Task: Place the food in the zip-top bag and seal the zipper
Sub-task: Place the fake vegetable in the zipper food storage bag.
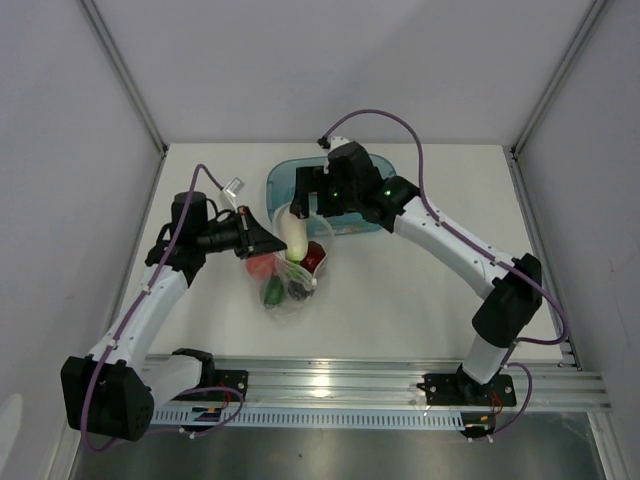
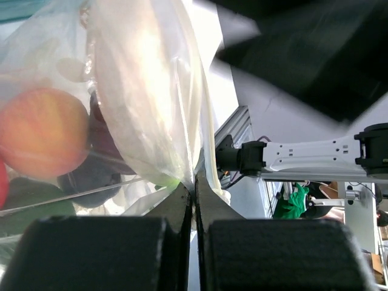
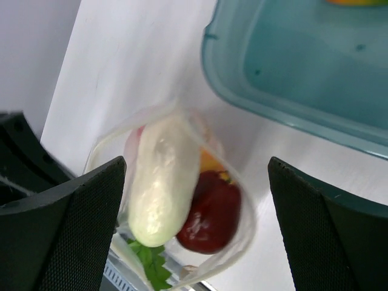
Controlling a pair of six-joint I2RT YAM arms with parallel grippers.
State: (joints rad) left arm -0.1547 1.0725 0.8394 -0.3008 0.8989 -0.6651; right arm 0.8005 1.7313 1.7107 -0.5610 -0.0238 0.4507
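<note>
**A:** From overhead, how do the arms sit?

**B:** The left arm bends in from the left. Its left gripper (image 1: 262, 241) is clamped on the edge of the zip-top bag (image 1: 290, 305), which lies on the white table (image 1: 420, 290) just in front of the teal tub (image 1: 278, 180). The right arm arches over the tub, with the right gripper (image 1: 305, 208) spread wide above the bag's mouth.

**A:** And the food?

**B:** A white oblong (image 1: 293, 232) pokes out of the mouth, smooth and glossy. Red, green and dark pieces crowd below it in crinkly clear plastic (the zipper I cannot pick out).

**A:** The left wrist view?

**B:** Black pads are pressed together with a pinch of film between them. A peach-orange fruit (image 2: 39, 133) and a dark purple fruit (image 2: 91, 176) show blurred through the plastic. The black shape at upper right is too smeared to name.

**A:** The right wrist view?

**B:** Both fingers (image 3: 66, 224) stand far apart, touching nothing. Between them the oblong leans in the open bag beside a dark red fruit (image 3: 209, 212). Some green leaves (image 3: 148, 270) are cut off at the bottom edge.
</note>
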